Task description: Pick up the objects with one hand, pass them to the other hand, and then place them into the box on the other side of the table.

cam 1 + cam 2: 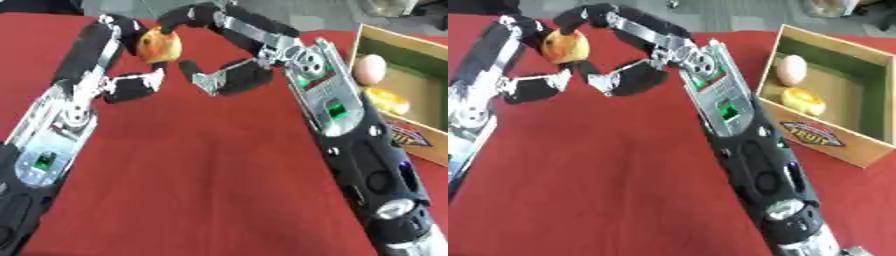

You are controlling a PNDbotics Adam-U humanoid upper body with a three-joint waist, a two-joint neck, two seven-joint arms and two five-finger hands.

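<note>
A round orange fruit hangs above the red table at the top, between both hands. My left hand curls its fingers against the fruit's left side, with the thumb below it. My right hand arches its fingers over the top of the fruit, its thumb just under the fruit's lower right. An open wooden box stands at the right edge. It holds a pale egg-shaped thing and a yellow round thing.
My two forearms run up the table's left and right sides, leaving bare red cloth between them. The box has a fruit label on its near wall. Grey floor lies beyond the table's far edge.
</note>
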